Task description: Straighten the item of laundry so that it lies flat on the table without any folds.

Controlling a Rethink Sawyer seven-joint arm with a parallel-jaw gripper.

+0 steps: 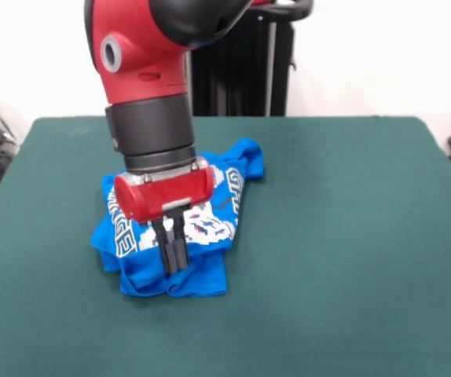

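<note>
My gripper (174,255) hangs at a slant from my red and black arm (148,86), its two black fingers (168,250) pressed close together with no gap showing between them. The tips hover above the T-shirt (210,271), near its front edge. The shirt is a bright blue, crumpled heap, folded over on itself, with white pixel print and yellow-outlined letters showing on either side of my wrist. One blue corner pokes out behind me to the right. It lies near the middle of the dark green table (351,236).
</note>
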